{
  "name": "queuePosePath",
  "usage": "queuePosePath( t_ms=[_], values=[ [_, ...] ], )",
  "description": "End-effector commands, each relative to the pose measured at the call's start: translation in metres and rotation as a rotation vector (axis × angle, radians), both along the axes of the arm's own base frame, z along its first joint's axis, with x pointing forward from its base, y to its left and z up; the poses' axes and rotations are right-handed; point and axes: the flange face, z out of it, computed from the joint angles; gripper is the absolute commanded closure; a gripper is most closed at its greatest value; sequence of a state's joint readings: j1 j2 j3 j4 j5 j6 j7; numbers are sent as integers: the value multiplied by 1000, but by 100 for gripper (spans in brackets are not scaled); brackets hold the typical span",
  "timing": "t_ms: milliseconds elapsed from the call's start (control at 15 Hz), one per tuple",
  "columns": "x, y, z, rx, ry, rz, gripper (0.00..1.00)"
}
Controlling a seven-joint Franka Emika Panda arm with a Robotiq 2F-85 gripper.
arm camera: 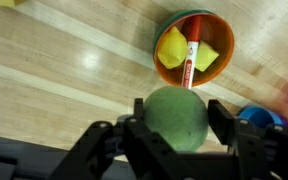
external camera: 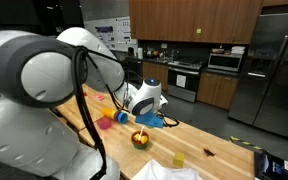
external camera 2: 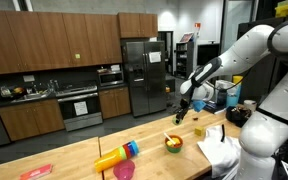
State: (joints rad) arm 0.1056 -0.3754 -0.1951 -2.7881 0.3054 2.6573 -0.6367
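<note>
In the wrist view my gripper (arm camera: 177, 108) is shut on a dark green ball (arm camera: 176, 122), one finger on each side of it. Just beyond the ball, on the wooden table, stands an orange bowl (arm camera: 168, 68) that holds yellow pieces (arm camera: 171, 47) and a red marker (arm camera: 190, 62). In both exterior views the gripper (external camera: 144, 99) (external camera 2: 184, 108) hangs in the air above the bowl (external camera: 139, 139) (external camera 2: 173, 144). The ball itself can be made out in the second exterior view.
A pink cup (external camera: 106, 124) (external camera 2: 124, 171), a yellow and blue toy (external camera 2: 117, 155) and a white cloth (external camera 2: 219, 150) lie on the wooden table (external camera: 214, 150). A small yellow block (external camera: 179, 160) sits near the bowl. Kitchen cabinets and a steel fridge (external camera 2: 142, 75) stand behind.
</note>
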Motion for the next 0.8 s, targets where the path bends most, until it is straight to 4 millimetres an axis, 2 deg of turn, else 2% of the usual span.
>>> queuePosePath(
  t_ms=[0,333,600,733],
  values=[
    [0,-35,-3,31,-22,-196,61],
    [-19,-109,-6,62,-22,-471,61],
    [-44,-162,-9,80,-9,-696,61],
    [-57,-183,-12,101,5,-810,61]
  ],
)
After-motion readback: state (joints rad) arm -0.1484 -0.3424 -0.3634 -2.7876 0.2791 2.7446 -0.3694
